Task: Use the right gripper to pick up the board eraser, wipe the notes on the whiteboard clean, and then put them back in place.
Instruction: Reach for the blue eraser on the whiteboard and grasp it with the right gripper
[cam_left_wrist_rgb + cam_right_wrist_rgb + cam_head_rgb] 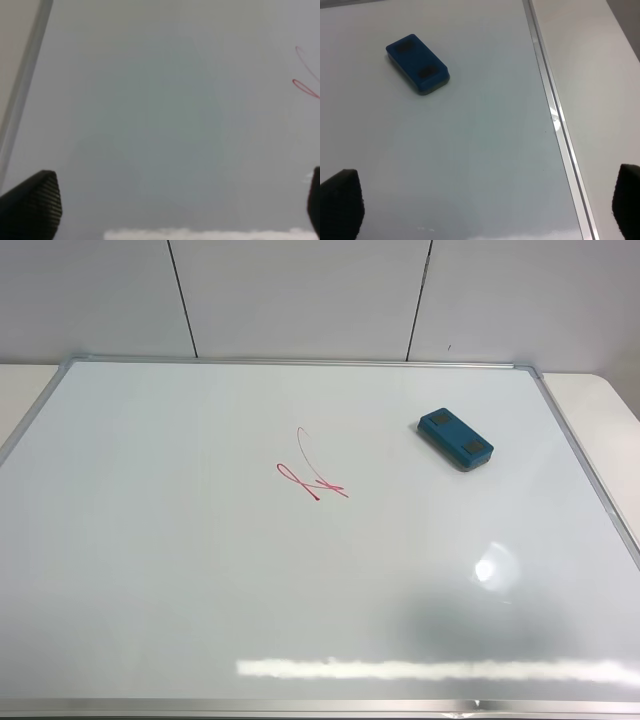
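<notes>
The teal-blue board eraser (455,437) lies flat on the whiteboard (200,570) at the back right; it also shows in the right wrist view (417,63). The red notes (312,475) are a looped scribble near the board's middle, partly seen in the left wrist view (304,75). Neither arm shows in the exterior view. My right gripper (485,207) is open and empty, its two fingertips (340,205) wide apart above bare board, well short of the eraser. My left gripper (175,205) is open and empty over the board's left part.
The board's silver frame (555,120) runs beside the right gripper, with beige table (600,75) beyond it. The frame's left edge (22,85) shows in the left wrist view. A grey panelled wall (300,300) stands behind the board.
</notes>
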Controlling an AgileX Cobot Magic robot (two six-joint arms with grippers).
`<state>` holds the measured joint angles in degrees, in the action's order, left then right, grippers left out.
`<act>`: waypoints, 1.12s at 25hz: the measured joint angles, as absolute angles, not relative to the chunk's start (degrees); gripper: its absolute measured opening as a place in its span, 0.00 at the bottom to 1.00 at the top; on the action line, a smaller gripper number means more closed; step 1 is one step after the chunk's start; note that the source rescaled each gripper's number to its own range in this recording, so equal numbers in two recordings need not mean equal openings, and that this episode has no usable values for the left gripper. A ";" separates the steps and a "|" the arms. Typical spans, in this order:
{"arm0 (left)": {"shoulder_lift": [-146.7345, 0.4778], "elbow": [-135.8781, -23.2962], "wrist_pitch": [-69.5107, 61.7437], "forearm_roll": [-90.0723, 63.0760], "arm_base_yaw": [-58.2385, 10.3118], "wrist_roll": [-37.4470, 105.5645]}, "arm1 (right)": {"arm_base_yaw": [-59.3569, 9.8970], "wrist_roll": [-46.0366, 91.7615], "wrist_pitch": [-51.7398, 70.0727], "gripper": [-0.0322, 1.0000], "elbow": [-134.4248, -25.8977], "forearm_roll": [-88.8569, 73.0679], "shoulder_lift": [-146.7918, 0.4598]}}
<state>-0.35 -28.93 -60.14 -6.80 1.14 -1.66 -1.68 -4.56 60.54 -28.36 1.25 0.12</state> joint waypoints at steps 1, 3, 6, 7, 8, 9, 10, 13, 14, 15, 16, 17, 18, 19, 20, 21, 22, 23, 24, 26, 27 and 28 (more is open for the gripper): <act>-0.35 -28.93 -60.14 -6.80 1.14 -1.66 | -1.68 -4.56 60.54 1.00 -28.36 1.25 0.12; -0.35 -28.93 -60.14 -6.80 1.14 -1.59 | -1.68 -4.56 60.54 1.00 -28.36 1.25 0.12; -0.35 -28.93 -60.14 -6.80 1.14 -1.59 | -1.68 -4.39 60.54 1.00 -28.36 1.15 0.12; -0.35 -28.93 -60.14 -6.80 1.14 -1.59 | -1.68 -4.19 60.54 1.00 -28.36 1.09 0.12; -0.35 -28.93 -60.14 -6.80 1.14 -1.59 | -1.68 -4.19 60.54 1.00 -28.36 0.94 0.12; -0.35 -28.93 -60.14 -6.80 1.14 -1.59 | -1.68 -4.08 60.54 1.00 -28.36 0.79 0.12; -0.35 -28.93 -60.14 -6.80 1.14 -1.59 | -1.68 -4.08 60.54 1.00 -28.36 0.73 0.12; -0.35 -28.93 -60.14 -6.80 1.14 -1.59 | -1.68 -4.04 60.62 1.00 -28.36 0.00 -0.50; -0.35 -28.93 -60.14 -6.80 1.14 -1.65 | -1.68 -4.04 61.14 1.00 -28.57 0.00 -1.45; -0.35 -28.93 -60.14 -6.80 1.14 -1.65 | -1.68 -4.04 61.80 1.00 -28.97 0.00 -3.26; -0.35 -28.93 -60.14 -6.80 1.14 -1.65 | -1.68 -4.04 62.61 1.00 -29.64 -0.63 -5.58; -0.35 -28.93 -60.14 -6.80 1.14 -1.65 | -1.68 -3.97 63.43 1.00 -30.40 -0.79 -8.24; -0.35 -28.93 -60.14 -6.80 1.14 -1.65 | -1.68 -3.56 63.93 1.00 -31.49 -0.79 -10.66; -0.35 -28.93 -60.14 -6.80 1.14 -1.65 | -1.68 -2.61 64.72 1.00 -32.72 -0.79 -14.27; -0.35 -28.93 -60.14 -6.80 1.14 -1.65 | -1.68 -1.74 65.11 1.00 -33.76 -0.79 -17.03; -0.35 -28.93 -60.14 -6.80 1.14 -1.65 | -1.68 -0.75 65.30 1.00 -35.24 -0.79 -20.42; -0.35 -28.93 -60.14 -6.80 1.14 -1.65 | -1.68 0.00 65.43 1.00 -36.59 -0.79 -23.88; -0.35 -28.93 -60.14 -6.80 1.14 -1.65 | -1.68 1.04 65.48 1.00 -37.73 -0.79 -26.85; -0.35 -28.93 -60.14 -6.80 1.14 -1.65 | -1.68 1.76 65.48 1.00 -38.90 -0.79 -30.45; -0.35 -28.93 -60.14 -6.80 1.14 -1.60 | -1.68 3.78 65.33 1.00 -41.91 -1.01 -37.73; -0.35 -28.93 -60.14 -6.80 1.14 -1.60 | -1.68 4.64 64.87 1.00 -43.17 -1.19 -40.64; -0.35 -28.93 -60.14 -6.80 1.14 -1.60 | -1.68 5.32 64.20 1.00 -44.71 -1.65 -44.02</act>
<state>-0.35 -28.93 -60.14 -6.80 1.14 -1.60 -1.68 5.32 64.20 -44.71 -1.65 -44.02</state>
